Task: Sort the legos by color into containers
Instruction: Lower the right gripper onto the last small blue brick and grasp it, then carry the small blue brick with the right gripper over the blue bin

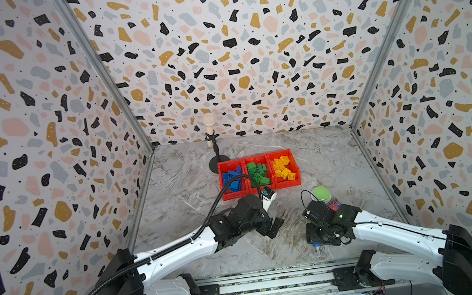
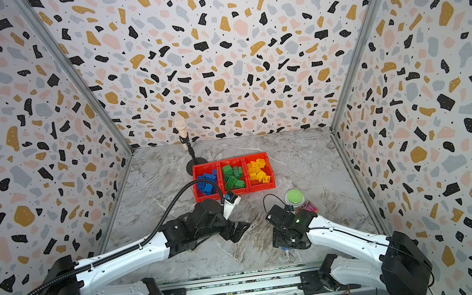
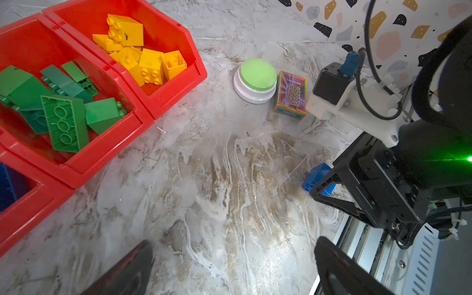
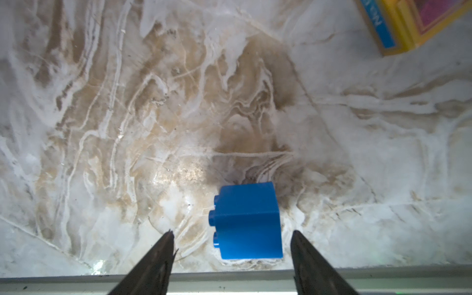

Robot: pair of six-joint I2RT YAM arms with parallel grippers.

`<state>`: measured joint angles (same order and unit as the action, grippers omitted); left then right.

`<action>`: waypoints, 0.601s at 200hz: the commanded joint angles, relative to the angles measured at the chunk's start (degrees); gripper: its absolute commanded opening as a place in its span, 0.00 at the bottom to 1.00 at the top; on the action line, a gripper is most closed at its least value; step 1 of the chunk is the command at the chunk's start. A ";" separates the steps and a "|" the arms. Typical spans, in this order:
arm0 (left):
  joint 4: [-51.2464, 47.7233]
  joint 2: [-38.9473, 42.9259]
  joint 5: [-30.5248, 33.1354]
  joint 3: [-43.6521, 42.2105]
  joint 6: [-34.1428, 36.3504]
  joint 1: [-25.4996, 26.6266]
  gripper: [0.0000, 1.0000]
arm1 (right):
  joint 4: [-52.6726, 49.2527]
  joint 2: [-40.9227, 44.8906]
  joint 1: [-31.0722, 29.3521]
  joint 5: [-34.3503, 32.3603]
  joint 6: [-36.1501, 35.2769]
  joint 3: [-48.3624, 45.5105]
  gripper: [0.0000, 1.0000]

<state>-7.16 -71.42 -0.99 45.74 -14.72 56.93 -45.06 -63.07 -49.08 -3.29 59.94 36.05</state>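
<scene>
Three joined red containers (image 1: 288, 183) stand mid-table in both top views. They hold blue legos (image 1: 232, 180), green legos (image 1: 257, 173) and yellow legos (image 1: 284, 168), one colour each. One short blue brick (image 4: 249, 222) lies on its side on the marble by the front rail. My right gripper (image 4: 232, 231) is open, its fingers either side of this brick with a gap on both sides. My left gripper (image 3: 234, 244) is open over bare marble in front of the containers, holding nothing. The left wrist view shows the green legos (image 3: 63, 122) and yellow legos (image 3: 150, 66).
A round green-topped white button (image 3: 258, 74) and a small iridescent card box (image 3: 291, 95) sit right of the containers, behind my right arm. A black stand (image 1: 219, 162) with a microphone rises behind the left container. A metal rail (image 4: 229, 278) runs along the front edge.
</scene>
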 commanded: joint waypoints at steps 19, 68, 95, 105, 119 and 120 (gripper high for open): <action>1.85 1.81 1.50 -1.91 -1.48 0.20 1.00 | 1.43 -1.23 0.39 0.08 -1.30 -1.38 0.65; 2.01 1.88 3.98 -4.66 -2.46 0.18 1.00 | 3.93 -5.12 0.22 0.75 -1.25 -1.17 0.34; 0.97 3.50 7.48 -6.47 -4.09 0.07 1.00 | 1.26 -5.66 0.29 -1.52 -3.81 6.82 0.33; 0.61 5.03 9.94 -7.25 -5.50 -0.04 1.00 | 1.40 -6.72 0.69 -1.61 -5.61 10.80 0.33; -0.19 7.67 14.11 -8.59 -7.92 -0.73 1.00 | 2.96 -9.75 1.36 -0.86 -8.24 16.74 0.33; -0.30 7.86 14.54 -8.66 -8.11 -0.75 1.00 | 3.09 -10.08 1.36 -0.76 -8.43 17.11 0.33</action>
<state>-7.29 -67.94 5.74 38.65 -18.74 56.82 -43.03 -70.54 -48.51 -3.11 56.40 43.55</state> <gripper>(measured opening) 0.999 0.425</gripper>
